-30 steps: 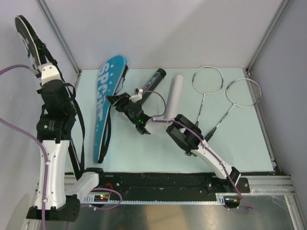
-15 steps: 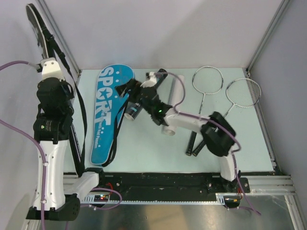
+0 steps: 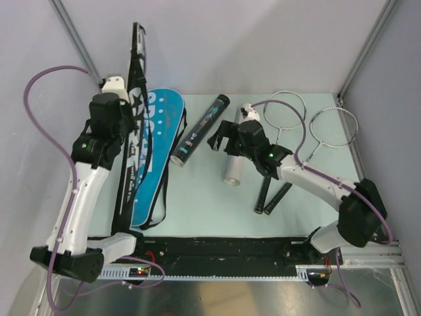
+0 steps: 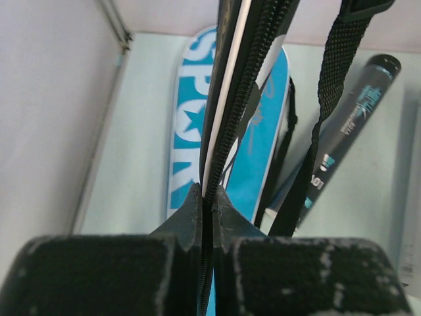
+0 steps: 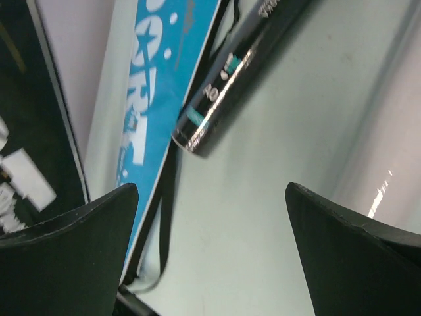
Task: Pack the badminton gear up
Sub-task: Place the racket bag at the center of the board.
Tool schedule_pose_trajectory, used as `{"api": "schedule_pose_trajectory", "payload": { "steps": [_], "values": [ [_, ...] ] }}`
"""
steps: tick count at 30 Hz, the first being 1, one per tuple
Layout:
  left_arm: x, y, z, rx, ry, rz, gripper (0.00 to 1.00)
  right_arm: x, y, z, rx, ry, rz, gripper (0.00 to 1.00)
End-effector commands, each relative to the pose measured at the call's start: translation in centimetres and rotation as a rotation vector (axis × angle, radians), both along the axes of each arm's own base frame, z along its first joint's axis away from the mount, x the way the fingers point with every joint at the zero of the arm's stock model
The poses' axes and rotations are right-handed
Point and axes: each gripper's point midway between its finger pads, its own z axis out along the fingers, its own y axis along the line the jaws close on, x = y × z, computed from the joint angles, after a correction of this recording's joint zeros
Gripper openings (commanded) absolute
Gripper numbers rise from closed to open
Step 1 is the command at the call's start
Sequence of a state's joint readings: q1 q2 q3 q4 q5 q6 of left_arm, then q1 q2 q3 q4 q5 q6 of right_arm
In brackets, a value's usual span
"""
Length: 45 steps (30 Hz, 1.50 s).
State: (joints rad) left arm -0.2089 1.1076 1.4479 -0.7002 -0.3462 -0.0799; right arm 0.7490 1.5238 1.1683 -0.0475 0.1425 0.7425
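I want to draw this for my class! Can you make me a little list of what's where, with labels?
left fingers: shut on the black cover, held up on edge
blue cover: flat on the table
black tube: lying beside the blue cover
white tube: lying right of the black tube
right fingers: open, empty, between the two tubes
rackets: two, lying at the right

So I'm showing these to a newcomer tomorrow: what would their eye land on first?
Probably the black racket cover, pinched by its zipper edge in the shut left gripper and held up on edge at the left, over the blue SPORT cover lying flat. Next, the right gripper hovers wide open in the middle, near the black tube, with two bare rackets at the far right.
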Motion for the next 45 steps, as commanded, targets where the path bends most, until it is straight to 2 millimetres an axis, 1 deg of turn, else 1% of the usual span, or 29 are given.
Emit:
{"api": "schedule_pose_trajectory", "payload": {
  "steps": [1, 4, 6, 7, 9, 11, 12, 15, 18, 22, 27, 30, 32, 34, 36, 38, 42, 45],
  "values": [
    [2.0, -3.3, 0.6, -0.180, -0.035, -0.047, 0.00, -3.5, -2.0, 1.8, -0.018, -0.050, 0.072, 0.98],
    [2.8, -4.2, -0.3, -0.300, -0.026, -0.001, 0.00, -5.6, -1.5, 0.9, 0.035, -0.015, 0.102, 0.93],
    [3.3, -4.6, -0.6, -0.359, -0.036, 0.026, 0.00, -6.6, -1.2, 0.5, 0.054, -0.003, 0.111, 0.89],
    [3.6, -4.6, -0.9, -0.371, -0.036, 0.042, 0.00, -7.0, -1.1, 0.6, 0.065, -0.004, 0.116, 0.87],
    [4.4, -4.2, -0.7, -0.368, -0.048, 0.087, 0.00, -7.4, -1.0, 0.4, 0.075, 0.002, 0.117, 0.82],
    [5.1, -3.7, 0.0, -0.342, -0.069, 0.124, 0.00, -7.4, -0.7, 1.3, 0.103, -0.025, 0.128, 0.78],
    [5.4, -3.4, 0.7, -0.327, -0.085, 0.138, 0.00, -7.4, -0.8, 1.9, 0.113, -0.038, 0.128, 0.77],
    [6.0, -2.2, 2.6, -0.290, -0.138, 0.199, 0.00, -7.4, -1.4, 3.3, 0.129, -0.074, 0.108, 0.75],
    [6.0, -1.7, 4.1, -0.294, -0.178, 0.227, 0.00, -7.6, -2.1, 4.9, 0.142, -0.117, 0.094, 0.75],
    [5.6, -1.7, 6.2, -0.318, -0.226, 0.224, 0.00, -7.9, -3.0, 6.3, 0.147, -0.153, 0.075, 0.76],
    [4.5, -1.9, 8.8, -0.321, -0.280, 0.191, 0.00, -8.2, -3.4, 6.9, 0.151, -0.167, 0.072, 0.76],
    [3.6, -2.9, 9.9, -0.334, -0.292, 0.117, 0.00, -8.6, -3.2, 7.3, 0.159, -0.173, 0.097, 0.75],
    [2.9, -3.9, 9.6, -0.338, -0.281, 0.070, 0.00, -9.2, -3.0, 7.7, 0.166, -0.182, 0.122, 0.74],
    [2.2, -5.0, 8.6, -0.344, -0.259, 0.032, 0.00, -9.8, -2.5, 8.0, 0.164, -0.195, 0.150, 0.73],
    [1.5, -6.3, 7.1, -0.357, -0.224, 0.000, 0.00, -10.6, -1.8, 8.1, 0.159, -0.202, 0.180, 0.71],
    [1.1, -7.4, 5.1, -0.380, -0.181, -0.020, 0.00, -11.1, -1.0, 8.0, 0.160, -0.200, 0.205, 0.69],
    [0.6, -8.7, 1.1, -0.403, -0.099, -0.026, 0.00, -11.9, 1.7, 6.7, 0.155, -0.181, 0.260, 0.66],
    [0.5, -9.8, -1.8, -0.428, -0.037, -0.018, 0.00, -12.3, 3.8, 4.9, 0.131, -0.154, 0.287, 0.66]
  ]
}}
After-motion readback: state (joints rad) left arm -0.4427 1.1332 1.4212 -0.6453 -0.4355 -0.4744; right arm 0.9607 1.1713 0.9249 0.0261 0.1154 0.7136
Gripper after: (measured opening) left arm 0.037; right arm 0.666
